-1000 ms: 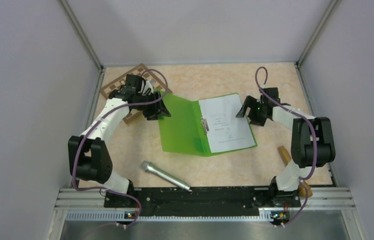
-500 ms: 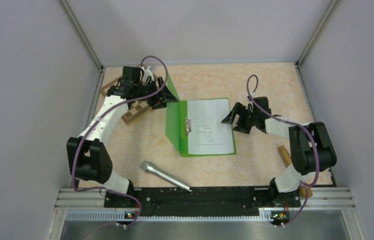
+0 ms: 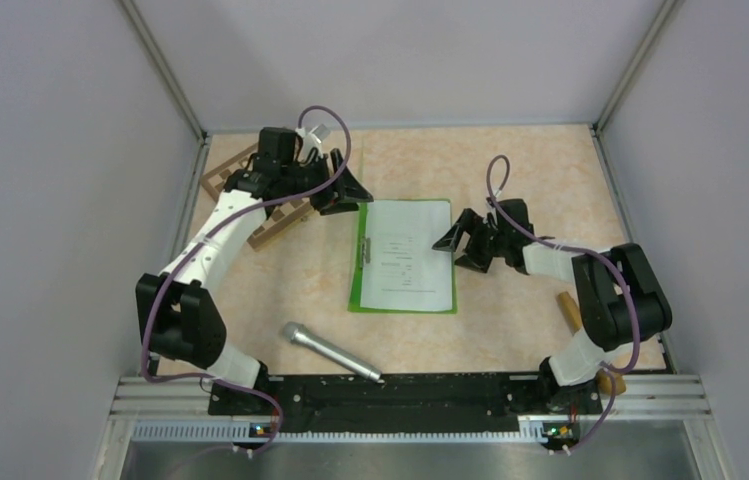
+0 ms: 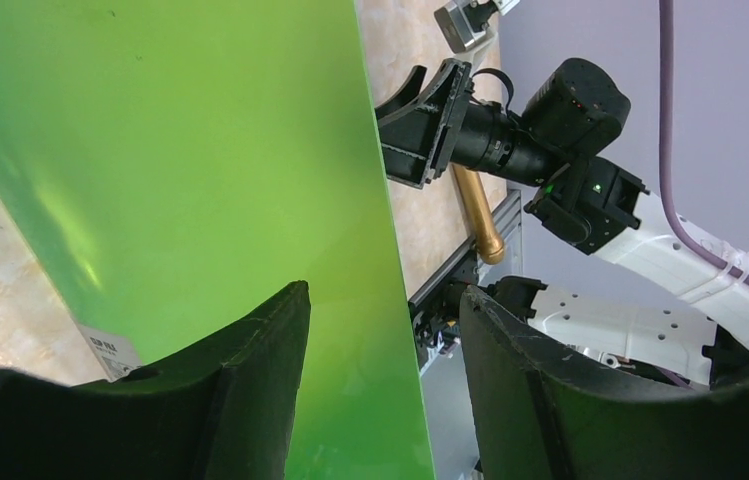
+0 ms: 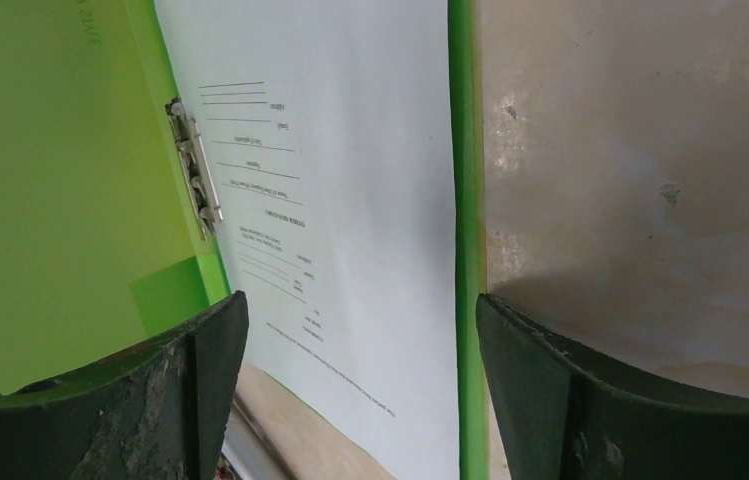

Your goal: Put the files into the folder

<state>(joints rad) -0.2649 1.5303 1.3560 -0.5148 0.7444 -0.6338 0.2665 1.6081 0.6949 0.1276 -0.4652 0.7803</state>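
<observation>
Note left gripper (image 4: 382, 300) and right gripper (image 5: 360, 300) both spread, pinching nothing. See folder (image 4: 200, 150) cover upright between left fingers, files (image 5: 350, 180) flat beneath right ones. Treat cover as light, springy, slick; push near its free edge.

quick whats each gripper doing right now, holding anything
Left gripper: open, the folder cover standing up between its jaws, not clamped.
Right gripper: open, holding nothing, over the files.

Robot lab cell: grey panel walls (image 3: 60, 200), aluminium mounting rail (image 3: 165, 398), marbled tabletop (image 3: 510, 160).
</observation>
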